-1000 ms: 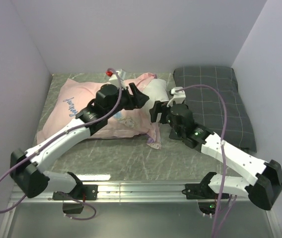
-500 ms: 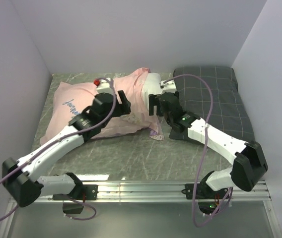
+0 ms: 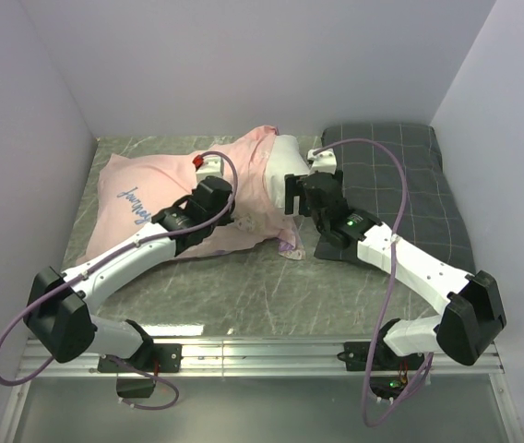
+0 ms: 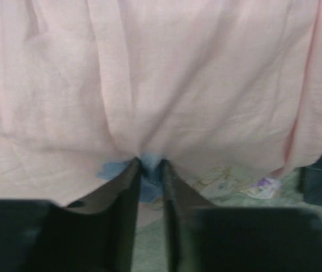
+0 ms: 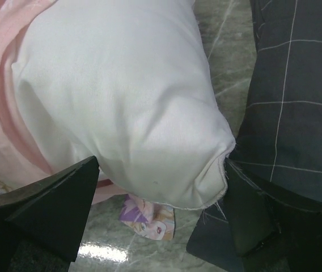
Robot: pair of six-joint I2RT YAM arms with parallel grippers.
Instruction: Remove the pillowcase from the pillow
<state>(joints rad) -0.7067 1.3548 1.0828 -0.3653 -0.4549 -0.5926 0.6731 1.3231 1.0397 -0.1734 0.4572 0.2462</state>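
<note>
Marble table (image 3: 244,288): left jaws clamped on pillowcase (image 4: 161,85); right jaws apart, straddling pillow (image 5: 121,96) end.

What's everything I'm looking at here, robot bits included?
pillowcase: one, pink, left-centre of the table, partly over the pillow.
pillow: one, white, right end poking out of the pillowcase.
checked pillow: one, dark grey, far right.
table: one, grey-green marbled, under everything.
left gripper: one, black, pinching the pillowcase.
right gripper: one, black, open, its fingers either side of the pillow's bare end.
</note>
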